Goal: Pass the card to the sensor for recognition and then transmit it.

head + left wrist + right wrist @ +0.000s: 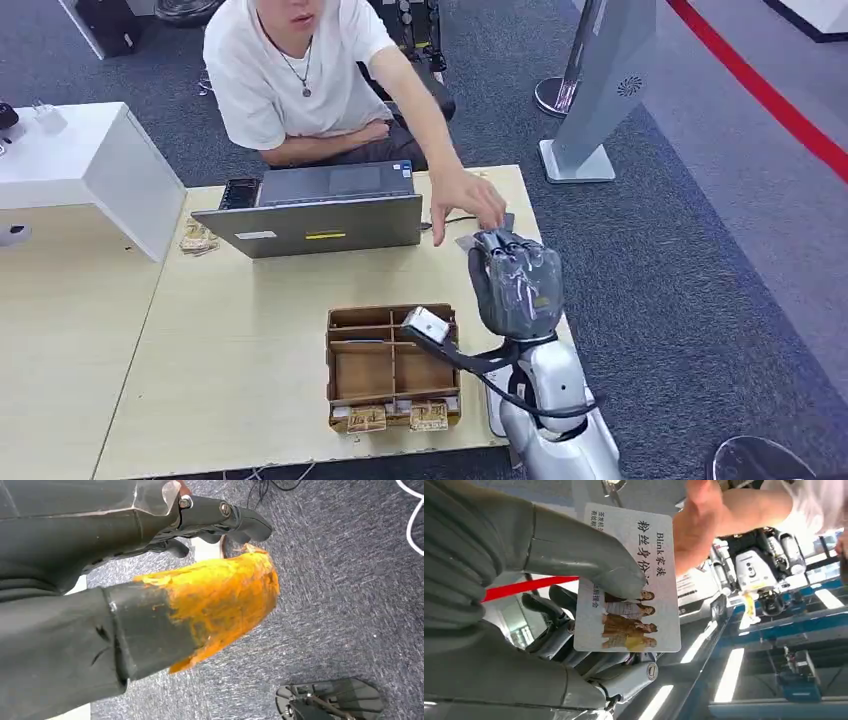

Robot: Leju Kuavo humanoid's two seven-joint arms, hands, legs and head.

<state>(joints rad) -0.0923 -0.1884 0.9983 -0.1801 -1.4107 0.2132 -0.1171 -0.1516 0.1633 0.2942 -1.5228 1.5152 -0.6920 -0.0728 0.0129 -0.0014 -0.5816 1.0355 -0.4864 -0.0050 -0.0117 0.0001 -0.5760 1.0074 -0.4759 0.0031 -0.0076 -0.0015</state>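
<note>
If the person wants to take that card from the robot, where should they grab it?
Probably by the free edge of the card that sticks out past the right hand, coming from the far side where the person's hand already reaches. The thumb presses on the card's face near one side, so the printed end away from the fingers is bare.

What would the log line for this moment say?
right hand: holds card | person's hand: reaching at card | left hand: hanging, empty

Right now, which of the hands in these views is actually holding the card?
The right robot hand: its thumb pins the printed card against its fingers. The person's hand only reaches toward it, and the left robot hand holds nothing.
</note>
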